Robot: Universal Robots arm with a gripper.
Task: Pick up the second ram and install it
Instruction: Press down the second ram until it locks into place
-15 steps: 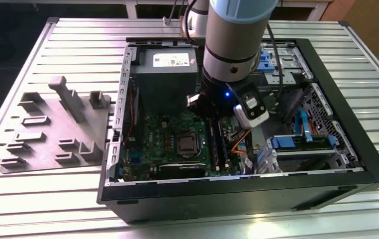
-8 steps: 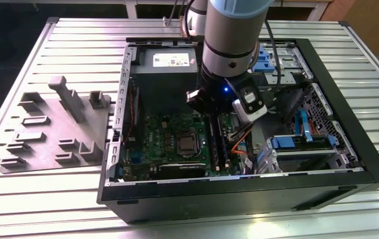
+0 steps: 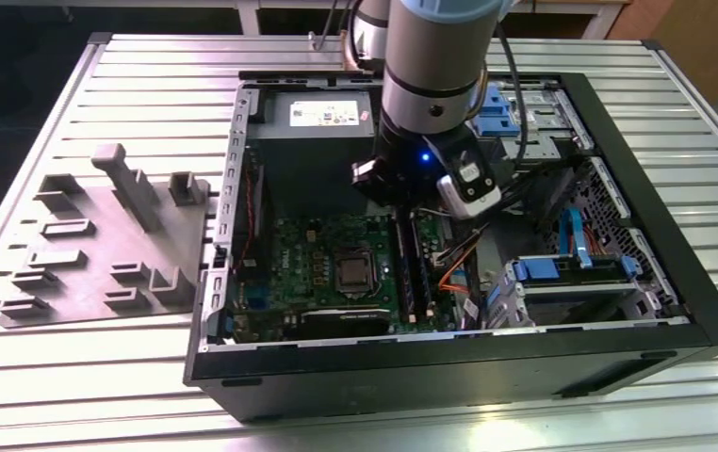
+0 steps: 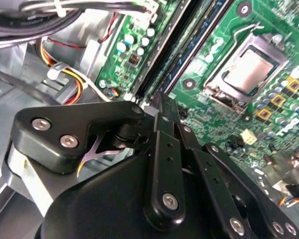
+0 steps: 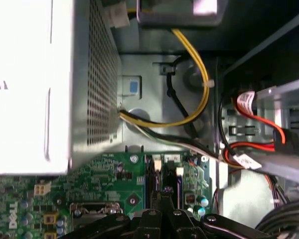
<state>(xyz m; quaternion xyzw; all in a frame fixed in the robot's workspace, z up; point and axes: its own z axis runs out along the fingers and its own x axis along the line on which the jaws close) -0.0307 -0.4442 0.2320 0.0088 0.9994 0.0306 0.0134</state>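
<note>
The open computer case (image 3: 698, 311) lies on its side with the green motherboard (image 3: 315, 250) facing up. A dark blue-green ram stick (image 3: 406, 273) (image 4: 197, 47) stands on edge in the long black slots beside the processor socket (image 4: 246, 69). My gripper (image 3: 399, 220) (image 4: 162, 99) (image 5: 164, 192) hangs straight down over one end of those slots, by the white latches (image 5: 179, 171). Its black fingers are closed together with no gap between the tips. Whether the tips touch the stick I cannot tell.
The power supply (image 3: 315, 118) (image 5: 20, 84) sits close beside the arm. Yellow, red and black cables (image 5: 192, 112) run near the slots. Blue drive brackets (image 3: 573, 268) fill the case's side at the exterior view's right. A grey parts fixture (image 3: 107, 245) lies on the slatted table.
</note>
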